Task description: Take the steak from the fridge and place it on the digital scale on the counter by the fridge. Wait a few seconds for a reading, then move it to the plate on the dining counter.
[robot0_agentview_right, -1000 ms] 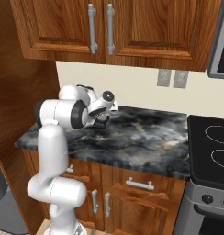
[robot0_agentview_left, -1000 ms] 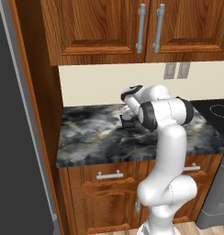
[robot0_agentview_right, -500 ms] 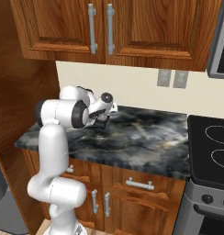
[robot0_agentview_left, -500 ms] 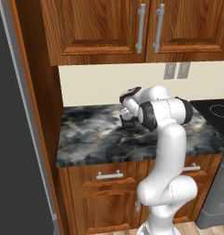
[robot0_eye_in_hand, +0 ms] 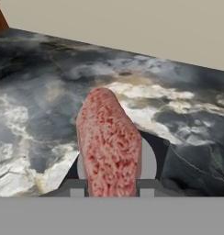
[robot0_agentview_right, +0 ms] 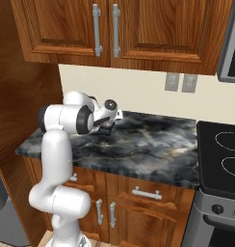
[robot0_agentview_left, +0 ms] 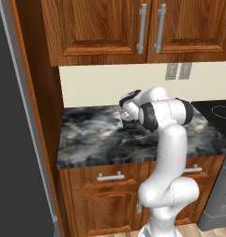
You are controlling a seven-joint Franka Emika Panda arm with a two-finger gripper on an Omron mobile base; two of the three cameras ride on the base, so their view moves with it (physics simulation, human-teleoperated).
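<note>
Pinkish-red and grainy, the steak lies flat between the 2 dark finger tips of the end effector, which is clamped on its 2 narrow side edges. Just under and behind the meat in the hand view lies a low black device with a pale round disc on its top, the digital scale; the steak's underside is close over it, though whether the 2 touch is hard to tell from this angle.

In the left base view the white arm rises at the near right and bends over the marbled tabletop, with the end effector low over the stone toward its back part. A dark squarish shape, the digital scale, sits directly below it. From the right base view the same end effector hangs just above the digital scale, near the far left of the tabletop.

Below the stone are wooden drawers with metal handles. Farther back, a cream wall carries 2 outlet plates, and 2 brown cupboard doors hang above. The dark grey side of the fridge fills the left, and a black stove top lies at the right.
</note>
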